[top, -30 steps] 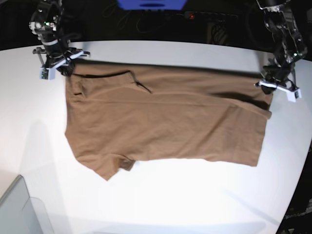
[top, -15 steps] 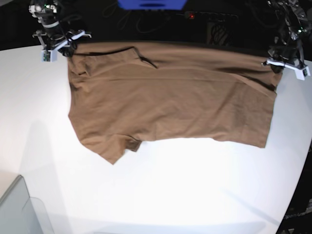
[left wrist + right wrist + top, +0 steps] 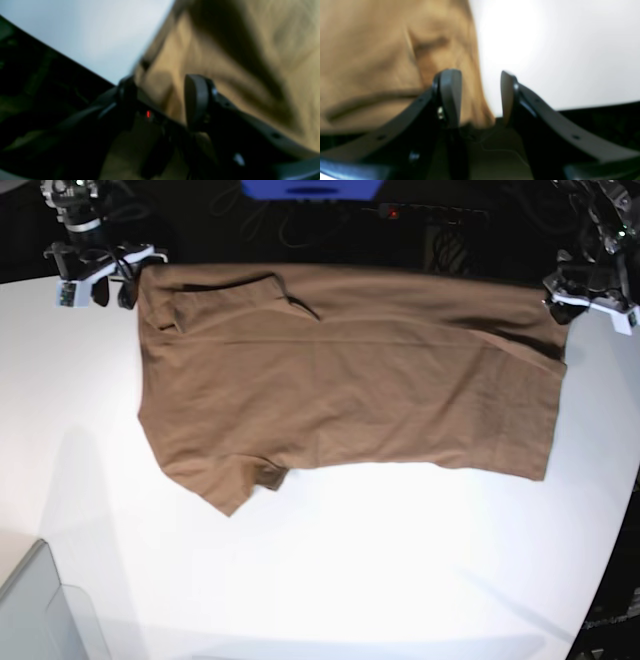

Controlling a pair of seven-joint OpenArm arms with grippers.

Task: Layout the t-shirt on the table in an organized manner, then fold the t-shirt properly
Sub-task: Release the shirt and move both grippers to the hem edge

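Note:
The brown t-shirt point(image 3: 340, 375) lies spread flat on the white table point(image 3: 360, 570), its top edge along the table's far edge and one sleeve pointing toward the near left. My right gripper point(image 3: 95, 283) stands open just left of the shirt's far left corner. In the right wrist view its fingers point(image 3: 450, 95) are apart, with the cloth edge point(image 3: 395, 55) behind them and nothing pinched. My left gripper point(image 3: 588, 297) is at the far right corner of the shirt. The blurred left wrist view shows its fingers point(image 3: 196, 97) spread, with cloth point(image 3: 250, 50) lying beyond.
A grey translucent bin corner point(image 3: 40, 610) sits at the near left. Beyond the table's far edge is dark floor with cables, a red light point(image 3: 392, 213) and a blue object point(image 3: 310, 188). The table's curved edge falls away at the right point(image 3: 625, 510).
Both grippers pulled the shirt's far corners toward the table's far edge, then opened and let the corners go. The shirt now lies flatter and further back.

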